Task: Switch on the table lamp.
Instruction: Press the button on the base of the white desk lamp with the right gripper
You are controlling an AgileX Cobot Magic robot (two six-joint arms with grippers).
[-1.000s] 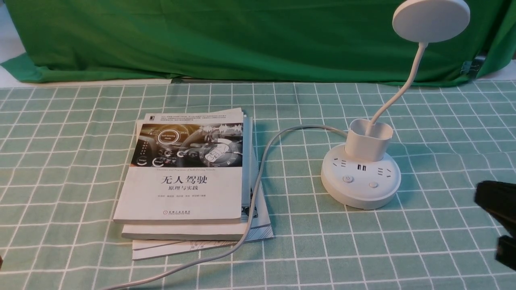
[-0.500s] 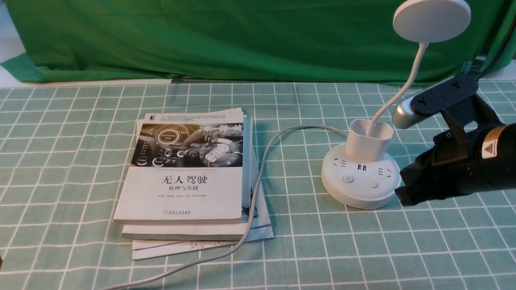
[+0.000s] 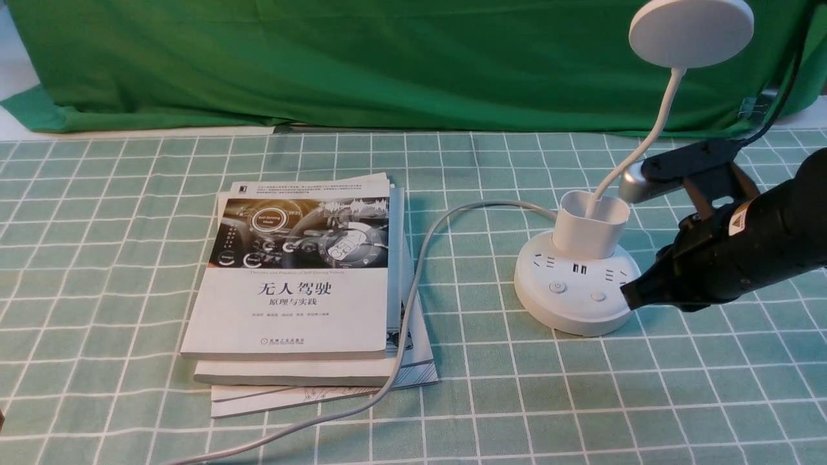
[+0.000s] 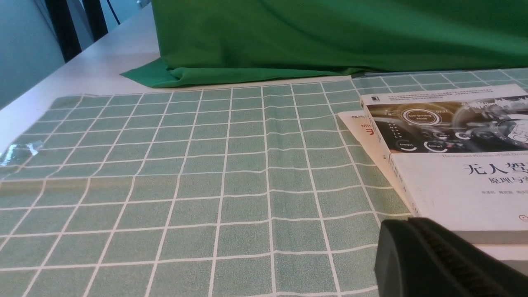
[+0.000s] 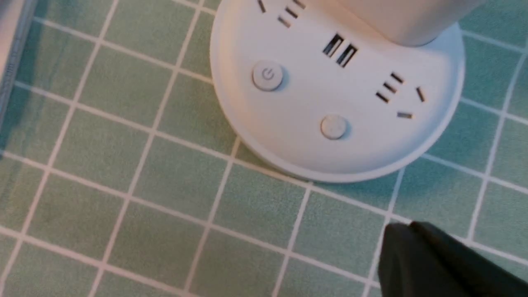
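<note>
The top book [image 3: 291, 316] reads "无人驾驶 原理与实践" and "Self-Driving Mode"; a power symbol marks one lamp button [image 3: 557, 287].

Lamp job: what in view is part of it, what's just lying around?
Part of the job:
- table lamp, unlit, standing on the cloth
- its power button, not being touched
- right gripper, shut, close to the lamp base

Just lying about:
- stack of books
- green drape behind
</note>
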